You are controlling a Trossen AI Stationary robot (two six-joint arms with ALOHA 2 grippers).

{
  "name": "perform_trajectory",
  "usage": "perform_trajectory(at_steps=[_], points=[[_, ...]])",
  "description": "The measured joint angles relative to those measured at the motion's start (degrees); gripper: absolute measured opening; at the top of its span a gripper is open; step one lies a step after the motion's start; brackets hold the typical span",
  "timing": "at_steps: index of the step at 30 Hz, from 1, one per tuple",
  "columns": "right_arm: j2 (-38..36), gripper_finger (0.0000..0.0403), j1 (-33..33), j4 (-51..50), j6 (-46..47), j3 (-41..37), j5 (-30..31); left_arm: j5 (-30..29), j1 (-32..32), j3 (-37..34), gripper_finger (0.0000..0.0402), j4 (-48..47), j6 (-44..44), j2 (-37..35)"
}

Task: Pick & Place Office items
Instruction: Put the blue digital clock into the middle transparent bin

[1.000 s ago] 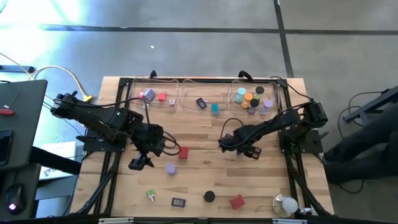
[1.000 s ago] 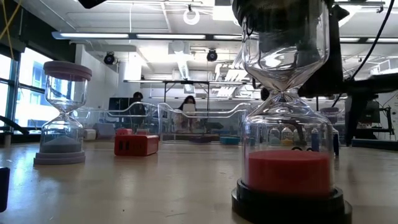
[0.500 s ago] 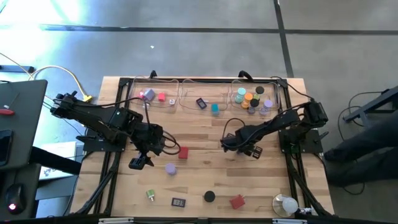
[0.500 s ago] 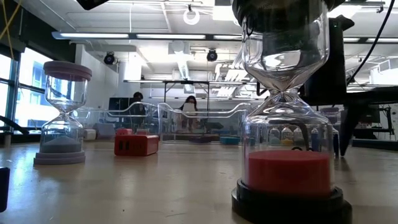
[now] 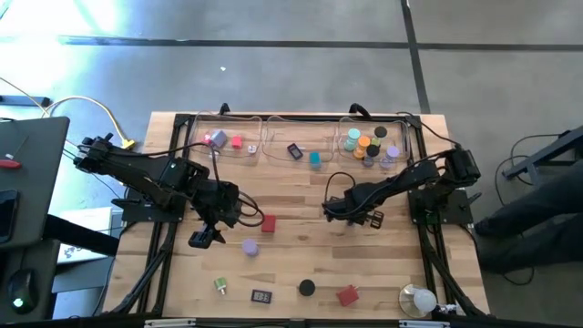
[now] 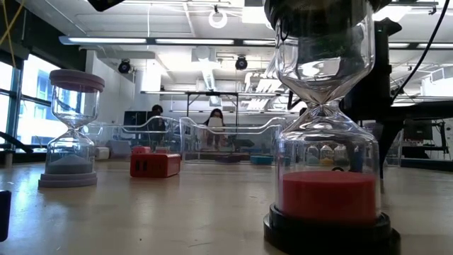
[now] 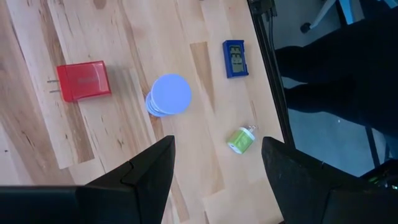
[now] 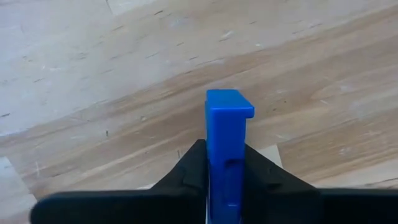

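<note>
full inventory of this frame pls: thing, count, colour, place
blue stick: 1, blue, clamped in the right tool
red blocks: 2, red, table centre and front edge
lavender hourglass: 1, lavender, beside the left tool
black cap: 1, black, front edge
green piece: 1, green, front left
trays: clear, back edge, holding mixed small pieces
white bulb: 1, front right corner
left tool: open, over the table's left half
right tool: shut, table centre

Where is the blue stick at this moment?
The blue stick sits clamped between the right pincer's fingers, just above the bare wood near the table's middle in the high view, right of the red block.
</note>
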Motion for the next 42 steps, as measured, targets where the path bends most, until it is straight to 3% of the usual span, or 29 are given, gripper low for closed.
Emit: perform_trajectory(at_steps=[4,8,17,22,27,31,42], points=[[-0.5,0.0052,-0.1,-0.2,-1.5,0.7,-0.4,0.7,0.0,-1.0,0.0234,0.3,-0.2,0.0],[-2.3,0.0035,-0.1,-0.3,-4.2,2.5,1.3,3.4,0.0,-1.4,0.0234,0.4,-1.0,0.0],[-8.1,0.0035,-1.6,-7.1,-12.9,13.2,11.9,3.8,-0.9,-1.5,0.0234,1.6,-1.5,-0.1],[-8.5,0.0035,-4.9,-10.8,-23.6,22.7,16.1,3.8,2.1,-1.5,0.0234,1.8,0.9,-0.1],[-8.8,0.0035,-10.6,-8.0,-36.6,29.8,19.0,6.4,6.6,-1.5,0.0234,1.2,2.6,-0.4],[-8.7,0.0035,-15.7,-2.9,-45.2,31.4,19.0,6.5,10.0,-1.5,0.0234,0.3,4.1,-0.4],[-6.7,0.0035,-26.6,7.6,-63.3,31.4,11.2,7.4,16.7,-1.5,0.0234,-0.7,7.8,-0.4]])
